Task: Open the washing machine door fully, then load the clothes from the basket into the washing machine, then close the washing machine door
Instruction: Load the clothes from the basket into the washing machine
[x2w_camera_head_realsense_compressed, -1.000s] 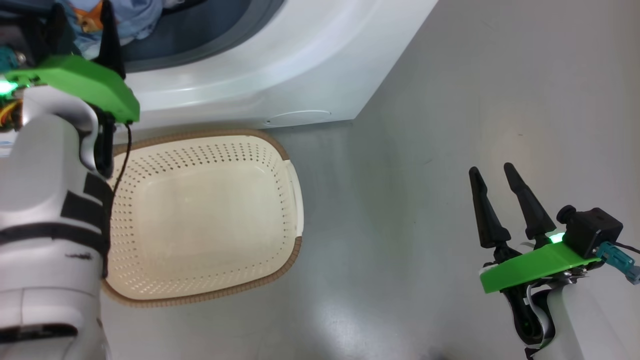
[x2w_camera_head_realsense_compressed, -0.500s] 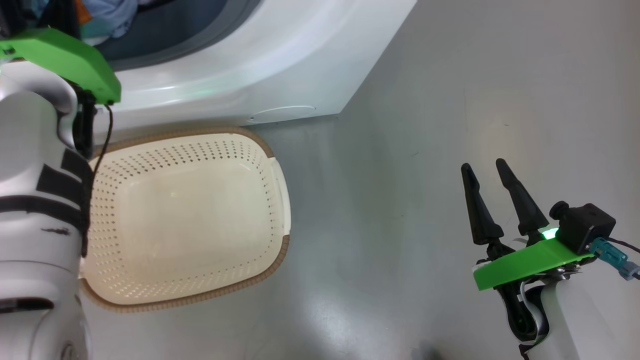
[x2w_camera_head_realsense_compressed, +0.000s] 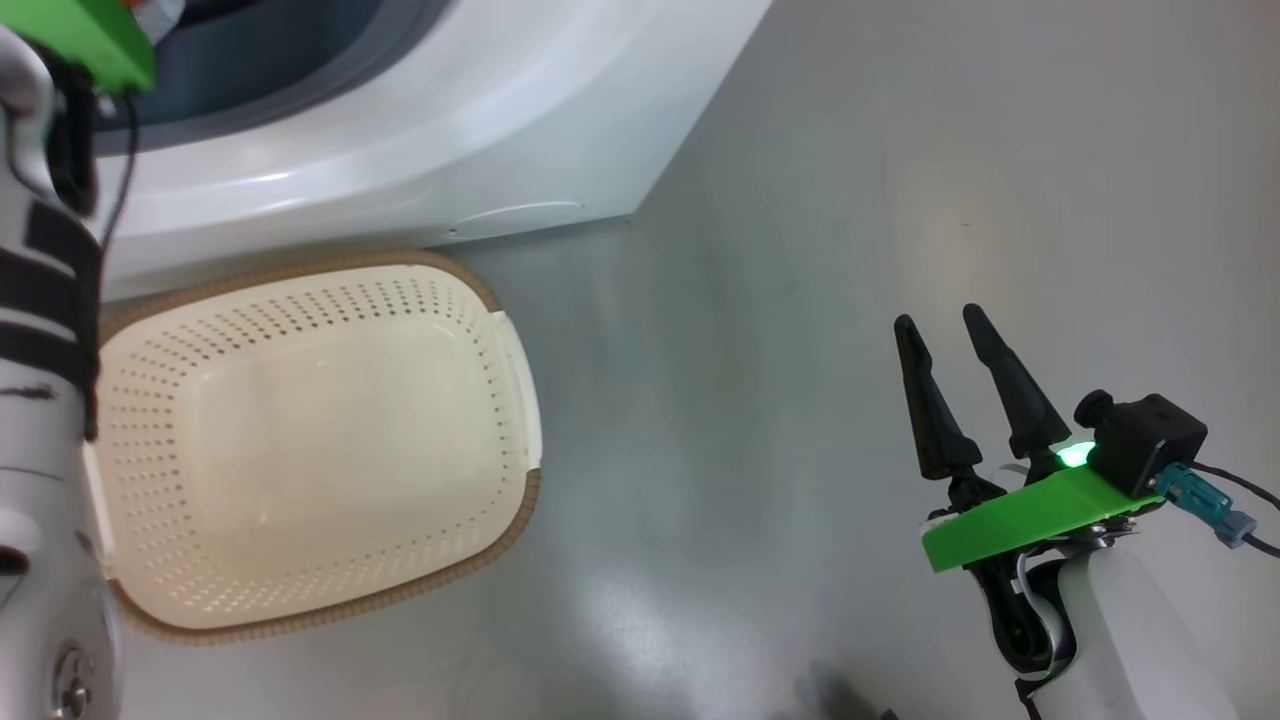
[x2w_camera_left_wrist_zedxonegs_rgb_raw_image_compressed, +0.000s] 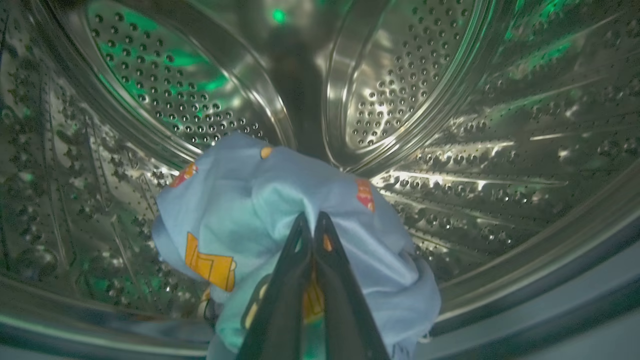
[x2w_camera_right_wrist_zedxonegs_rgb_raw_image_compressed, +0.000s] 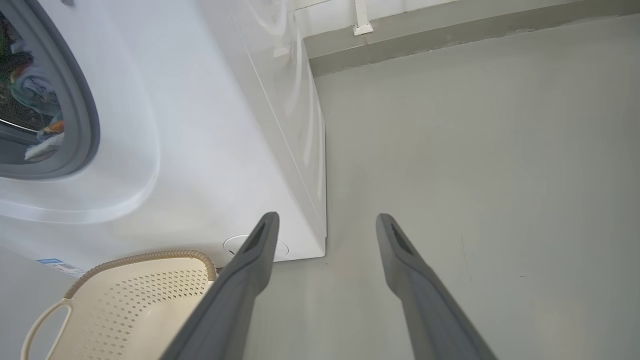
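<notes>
In the left wrist view my left gripper (x2w_camera_left_wrist_zedxonegs_rgb_raw_image_compressed: 314, 216) is shut inside the shiny perforated drum (x2w_camera_left_wrist_zedxonegs_rgb_raw_image_compressed: 450, 150) of the washing machine (x2w_camera_head_realsense_compressed: 400, 120). Its fingers are pressed together on the clothes (x2w_camera_left_wrist_zedxonegs_rgb_raw_image_compressed: 240, 210), a blue bundle with orange prints lying on the drum floor; some cloth is pinched between them. The cream basket (x2w_camera_head_realsense_compressed: 460, 330) sits on the floor against the machine's front with nothing in it. My right gripper (x2w_camera_head_realsense_compressed: 938, 316) hovers open over bare floor to the right of the basket. The washing machine door is out of view.
Grey floor (x2w_camera_head_realsense_compressed: 800, 250) stretches to the right of the machine. In the right wrist view the machine's corner (x2w_camera_right_wrist_zedxonegs_rgb_raw_image_compressed: 320, 240) is near the open fingers, the basket (x2w_camera_right_wrist_zedxonegs_rgb_raw_image_compressed: 125, 300) lies at lower left, and a wall base (x2w_camera_right_wrist_zedxonegs_rgb_raw_image_compressed: 450, 35) runs behind.
My left gripper has gone from open to shut inside the drum. The head camera has turned, sliding the basket and machine leftward in the picture. The right gripper stays open.
</notes>
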